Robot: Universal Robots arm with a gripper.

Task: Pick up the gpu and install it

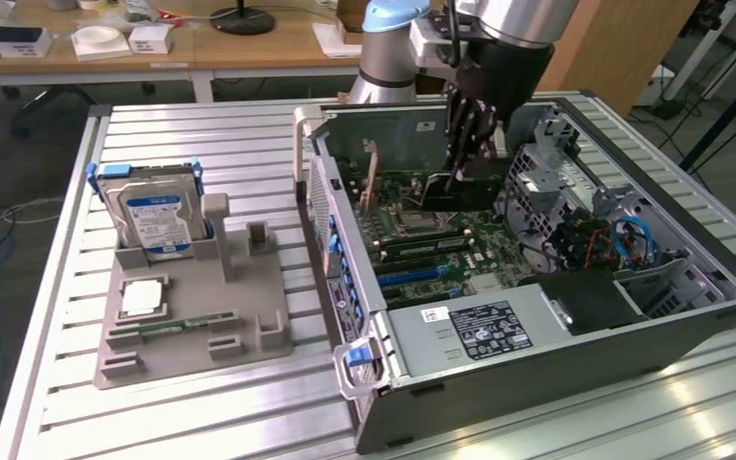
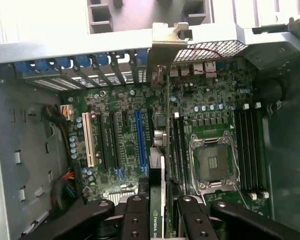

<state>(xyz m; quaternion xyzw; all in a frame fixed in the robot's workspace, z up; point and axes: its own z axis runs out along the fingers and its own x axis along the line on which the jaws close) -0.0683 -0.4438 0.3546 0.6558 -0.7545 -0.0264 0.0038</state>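
My gripper (image 1: 468,161) reaches down into the open computer case (image 1: 573,316) and is shut on the gpu (image 1: 455,192), a black card held on edge just above the motherboard (image 1: 451,251). In the wrist view the gpu (image 2: 159,150) is seen edge-on between my black fingers (image 2: 136,216). Its silver end bracket (image 2: 165,45) points at the case's rear slot openings. The card hangs between the blue slot (image 2: 140,137) and the processor socket (image 2: 212,162). I cannot tell whether its edge touches a slot.
A grey holder (image 1: 189,321) on the slatted table carries the silver hard drive (image 1: 150,216), a narrow green memory stick (image 1: 170,326) and a small square chip (image 1: 142,297). Inside the case are the power supply (image 1: 483,331), drive cage (image 1: 560,163) and cables (image 1: 624,240).
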